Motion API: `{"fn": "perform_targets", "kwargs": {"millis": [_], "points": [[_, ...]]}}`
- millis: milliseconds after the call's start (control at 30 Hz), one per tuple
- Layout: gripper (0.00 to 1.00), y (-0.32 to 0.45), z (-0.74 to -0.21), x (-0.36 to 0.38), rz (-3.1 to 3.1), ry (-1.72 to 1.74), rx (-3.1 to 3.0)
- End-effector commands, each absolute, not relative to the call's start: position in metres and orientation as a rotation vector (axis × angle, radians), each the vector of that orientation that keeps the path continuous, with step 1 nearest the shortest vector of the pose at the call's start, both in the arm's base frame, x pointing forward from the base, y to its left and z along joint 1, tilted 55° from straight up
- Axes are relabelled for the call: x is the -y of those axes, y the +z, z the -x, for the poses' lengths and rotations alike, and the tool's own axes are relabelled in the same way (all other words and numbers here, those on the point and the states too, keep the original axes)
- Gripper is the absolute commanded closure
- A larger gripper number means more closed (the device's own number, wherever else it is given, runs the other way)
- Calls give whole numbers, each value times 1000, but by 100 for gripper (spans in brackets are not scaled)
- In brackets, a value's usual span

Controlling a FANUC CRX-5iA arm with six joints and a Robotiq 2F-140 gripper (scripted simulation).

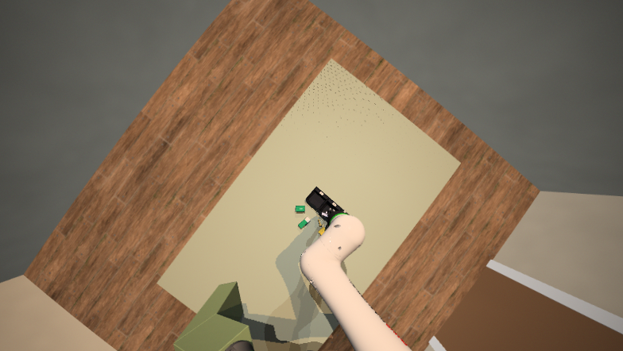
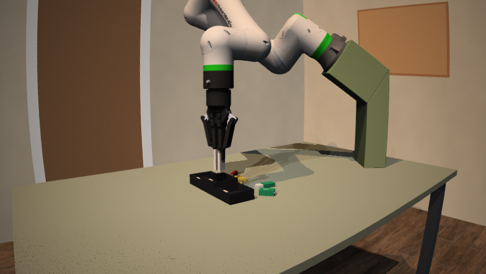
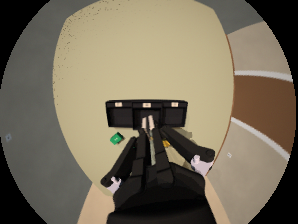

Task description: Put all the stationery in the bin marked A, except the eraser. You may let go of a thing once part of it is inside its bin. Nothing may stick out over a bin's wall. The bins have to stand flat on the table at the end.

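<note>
My gripper (image 2: pixel 219 169) (image 3: pixel 149 121) points down, shut, with nothing seen between its fingertips. The tips are just above the middle compartment of the joined row of three black bins (image 2: pixel 217 192) (image 3: pixel 146 101). The bins' small white labels are too small to read. A green block (image 1: pixel 299 209) (image 2: pixel 266 192) (image 3: pixel 116 138) lies beside the row. A green and white block (image 1: pixel 303 222) (image 2: pixel 268 184), which looks like the eraser, lies near it. A yellow object (image 1: pixel 322 232) (image 2: pixel 242 179) (image 3: pixel 166 144), a thin yellow-black piece (image 1: pixel 319 222) and a red object (image 2: pixel 234 172) lie close by, partly hidden.
The arm (image 1: pixel 334 265) (image 2: pixel 238 44) covers part of the area beside the bins in the top view. Its green pedestal (image 1: pixel 214 333) (image 2: pixel 372 132) stands at the table's (image 1: pixel 261 196) (image 2: pixel 136 220) far end.
</note>
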State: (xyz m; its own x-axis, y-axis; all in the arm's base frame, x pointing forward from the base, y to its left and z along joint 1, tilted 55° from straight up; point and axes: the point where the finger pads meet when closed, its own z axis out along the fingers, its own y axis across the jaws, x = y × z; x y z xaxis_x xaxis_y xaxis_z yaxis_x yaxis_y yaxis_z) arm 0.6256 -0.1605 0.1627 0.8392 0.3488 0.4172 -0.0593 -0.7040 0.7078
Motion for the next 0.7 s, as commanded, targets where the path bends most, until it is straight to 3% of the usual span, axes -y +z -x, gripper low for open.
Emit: {"fn": "perform_targets", "kwargs": {"millis": [0, 667], "points": [[95, 158, -630, 165, -2257, 695, -210], [95, 134, -654, 192, -2257, 695, -210]]}}
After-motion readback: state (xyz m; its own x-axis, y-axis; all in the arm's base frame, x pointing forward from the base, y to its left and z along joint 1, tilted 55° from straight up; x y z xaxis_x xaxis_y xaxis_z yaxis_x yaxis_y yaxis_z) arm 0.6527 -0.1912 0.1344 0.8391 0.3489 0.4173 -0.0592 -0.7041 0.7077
